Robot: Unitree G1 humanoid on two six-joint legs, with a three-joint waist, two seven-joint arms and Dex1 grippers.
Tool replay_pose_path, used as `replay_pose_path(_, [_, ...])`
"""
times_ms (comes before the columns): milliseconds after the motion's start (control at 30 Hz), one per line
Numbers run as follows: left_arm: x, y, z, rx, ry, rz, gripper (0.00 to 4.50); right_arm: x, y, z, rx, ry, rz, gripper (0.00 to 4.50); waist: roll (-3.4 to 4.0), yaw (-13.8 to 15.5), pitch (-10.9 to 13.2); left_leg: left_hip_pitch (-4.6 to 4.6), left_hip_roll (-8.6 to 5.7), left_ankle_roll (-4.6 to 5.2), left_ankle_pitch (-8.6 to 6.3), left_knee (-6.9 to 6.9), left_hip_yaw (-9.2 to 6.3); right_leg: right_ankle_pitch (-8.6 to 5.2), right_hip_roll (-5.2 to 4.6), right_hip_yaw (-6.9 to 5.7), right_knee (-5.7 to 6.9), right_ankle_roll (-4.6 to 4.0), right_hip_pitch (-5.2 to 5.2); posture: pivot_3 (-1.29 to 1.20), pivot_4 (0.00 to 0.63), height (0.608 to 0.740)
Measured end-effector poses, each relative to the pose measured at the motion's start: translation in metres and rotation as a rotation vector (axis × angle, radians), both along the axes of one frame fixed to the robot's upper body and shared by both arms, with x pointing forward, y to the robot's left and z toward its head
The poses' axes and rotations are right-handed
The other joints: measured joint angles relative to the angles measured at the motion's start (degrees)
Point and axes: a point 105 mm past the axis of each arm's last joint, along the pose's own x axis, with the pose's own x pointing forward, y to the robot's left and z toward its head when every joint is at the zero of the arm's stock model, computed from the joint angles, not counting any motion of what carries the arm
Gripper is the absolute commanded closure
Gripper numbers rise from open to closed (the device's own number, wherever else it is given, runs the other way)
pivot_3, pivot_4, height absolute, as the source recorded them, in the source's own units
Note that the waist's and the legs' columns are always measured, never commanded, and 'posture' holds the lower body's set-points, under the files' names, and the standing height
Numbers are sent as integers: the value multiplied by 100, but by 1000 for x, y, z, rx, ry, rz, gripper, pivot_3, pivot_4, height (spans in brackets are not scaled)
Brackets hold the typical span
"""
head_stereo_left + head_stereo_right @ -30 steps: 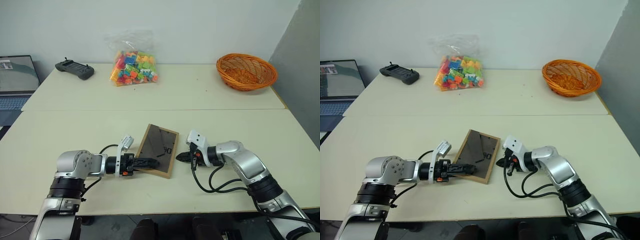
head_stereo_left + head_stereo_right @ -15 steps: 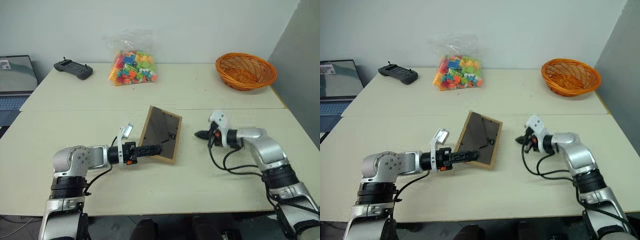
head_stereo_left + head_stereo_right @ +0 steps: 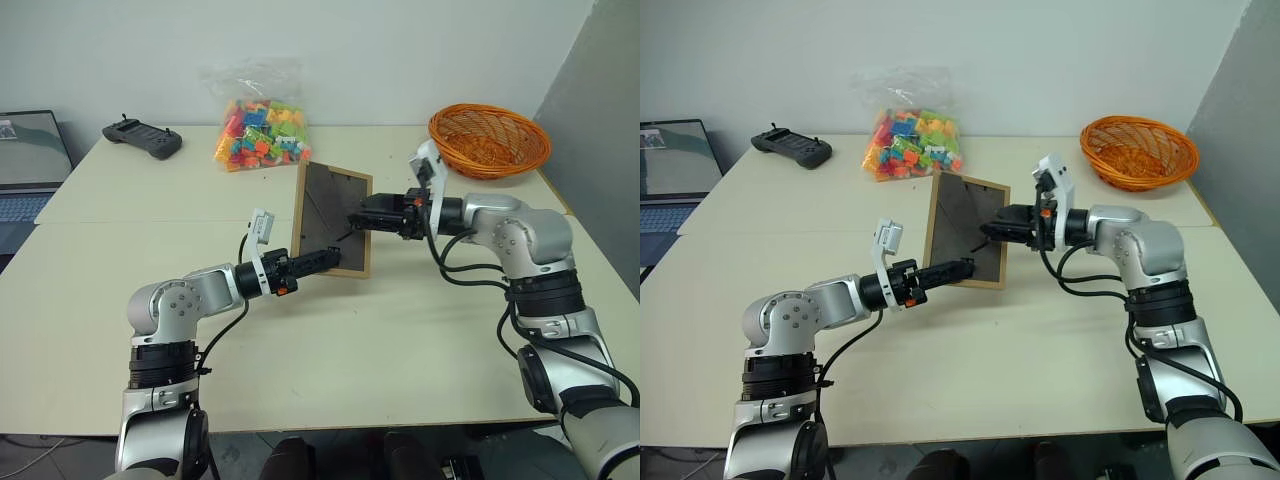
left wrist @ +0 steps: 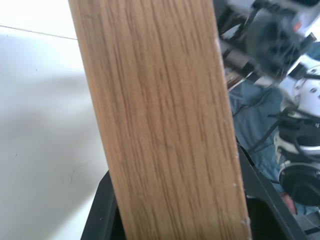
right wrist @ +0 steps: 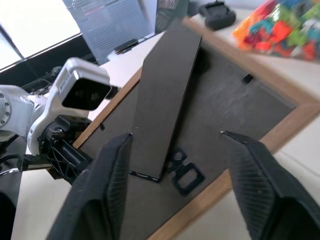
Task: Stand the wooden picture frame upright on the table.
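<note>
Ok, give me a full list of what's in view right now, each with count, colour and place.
wooden picture frame: one, light wood with dark back, raised near upright at mid-table, back facing the camera
table: one, cream-beige, with a seam across it
bag of toy bricks: one, clear with multicoloured bricks, far side, centre-left
basket: one, orange, far right
controller: one, dark grey, far left
laptop: one, grey, left edge
left gripper: black, shut on the frame's lower edge
right gripper: black, open at the frame's back
</note>
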Motion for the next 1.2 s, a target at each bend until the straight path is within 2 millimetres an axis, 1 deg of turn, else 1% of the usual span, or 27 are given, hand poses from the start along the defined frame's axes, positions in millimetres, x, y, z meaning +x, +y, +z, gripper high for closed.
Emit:
replay_pose_path(100, [1,1,0,10,0,17,3151,4,8,4,-9,-37,19,132,0,-9,0,0,0,-4,2,0,2,0,0,1,1,0,-2,0,150,740])
replay_pose_path(133, [1,1,1,13,-4,22,3151,4,14,6,-4,-51,31,49,0,-13,0,0,1,-5,3,0,1,0,0,0,1,0,-2,0,150,740])
replay_pose_path(233, [1,0,2,13,-9,24,3151,1,25,12,15,-66,68,49,0,-33,0,0,1,-14,8,0,1,0,0,0,1,0,-2,0,150,740])
replay_pose_path(333, [0,-2,6,14,-24,22,3151,-8,36,16,40,-64,132,49,0,-34,0,-1,1,-15,8,0,1,0,0,0,0,0,-2,0,150,740])
replay_pose_path(500, [-2,-2,9,-1,-30,15,3151,-21,36,17,59,-45,188,49,0,-22,0,-2,0,-15,8,0,-1,0,-1,-1,-1,0,-2,0,150,740])
replay_pose_path(567, [-2,-2,9,-6,-29,12,3151,-27,31,15,67,-25,211,49,0,-22,0,-1,0,-14,8,-1,-2,0,-1,-2,0,0,-2,0,150,740])
replay_pose_path(767, [-7,-6,9,-4,-33,-3,3151,-35,19,13,75,11,225,49,0,-30,0,-1,1,-12,7,-1,-2,0,0,-1,0,0,-2,0,150,740])
replay_pose_path(900, [-7,-5,10,-10,-22,0,3151,-33,1,9,54,20,177,49,0,-22,0,-1,0,3,-2,0,-2,0,-1,-1,-1,0,-1,0,150,740])
replay_pose_path(967, [-8,-5,11,-19,-10,-2,3151,-29,-11,4,23,14,133,49,-1,-16,1,-3,-1,4,-2,-1,-1,0,-1,-1,-2,0,-2,0,150,740])
replay_pose_path(1000, [-9,-3,12,-32,1,1,3151,-25,-22,3,3,-3,94,49,-1,-15,1,-3,0,4,-3,0,-1,0,-1,-1,-1,0,-2,0,150,740])
replay_pose_path(1033, [-9,-1,13,-43,10,1,3151,-23,-28,4,-15,-25,69,49,-1,-14,1,-3,0,5,-3,0,-1,0,-1,-1,-1,0,-2,0,150,740])
replay_pose_path(1067, [-9,1,16,-65,24,3,3151,-16,-41,5,-54,-88,14,49,-2,-13,1,-3,0,6,-3,0,-1,0,-1,-2,-2,0,-2,0,150,740])
replay_pose_path(1100, [-9,5,21,-103,61,-3,3151,-8,-60,7,-141,-245,-55,49,-3,4,2,-2,-1,7,-4,0,0,-1,0,-3,-3,2,-1,0,150,740])
replay_pose_path(1133, [-9,9,24,-128,83,1,3151,-3,-73,6,-208,-345,-93,49,-3,9,2,-1,0,8,-4,0,3,-1,0,-2,-4,3,1,0,150,740])
replay_pose_path(1167, [-9,12,26,-147,100,5,3151,-1,-79,5,-254,-418,-106,49,-3,7,2,1,0,6,-4,0,8,-1,0,0,-3,3,2,0,150,740])
replay_pose_path(1200, [-8,16,28,-186,140,2,3151,4,-87,-1,-361,-565,-119,49,-4,7,2,4,2,5,-3,2,13,-2,-1,2,-2,4,3,0,150,740])
